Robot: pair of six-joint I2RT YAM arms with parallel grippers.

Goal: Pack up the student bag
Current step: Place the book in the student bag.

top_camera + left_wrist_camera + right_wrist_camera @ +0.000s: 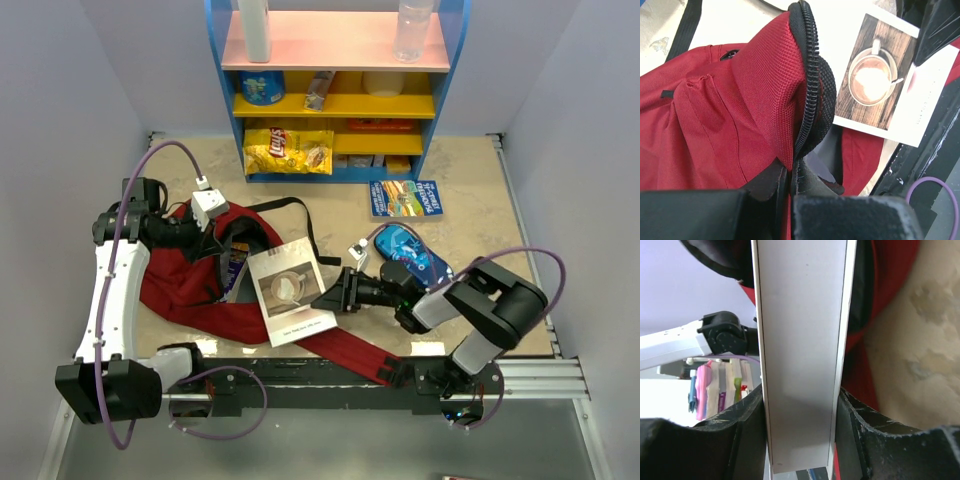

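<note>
Dark-red student bag (pixel 175 285) is pinched at its zippered rim by the left gripper (pixel 789 182); the right gripper (pixel 332 297) clamps a white coffee-photo book (pixel 290 292) over the bag.

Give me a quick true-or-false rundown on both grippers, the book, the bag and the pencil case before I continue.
1. The right gripper is clamped on the book. True.
2. The left gripper is open and clear of the bag. False: it is shut on the bag's zipper edge.
3. The book is fully inside the bag. False: its whole cover shows, over the bag.
4. The blue pencil case lies on the table, outside the bag. True.
</note>
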